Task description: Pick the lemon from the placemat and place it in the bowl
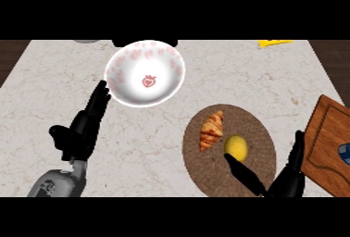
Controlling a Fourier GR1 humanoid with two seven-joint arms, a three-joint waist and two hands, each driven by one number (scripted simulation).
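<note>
Pale marble tabletop (137, 152) fills the view. At left, the left hand (83, 127) is open, its straight fingers pointing up, just beside the white bowl (164, 62). On the round placemat (209, 173) lie a croissant (212, 131) and the lemon (236, 146), side by side. The right hand (290, 173) is open, its thumb tip just beside the lemon. A wooden board (331, 134) is at the far right.

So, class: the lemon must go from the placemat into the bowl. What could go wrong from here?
1. The croissant lies right beside the lemon on the placemat; the open right hand could bump it while closing.
2. The round lemon might roll away when touched.
3. The left hand stands close to the bowl and might nudge it.
</note>
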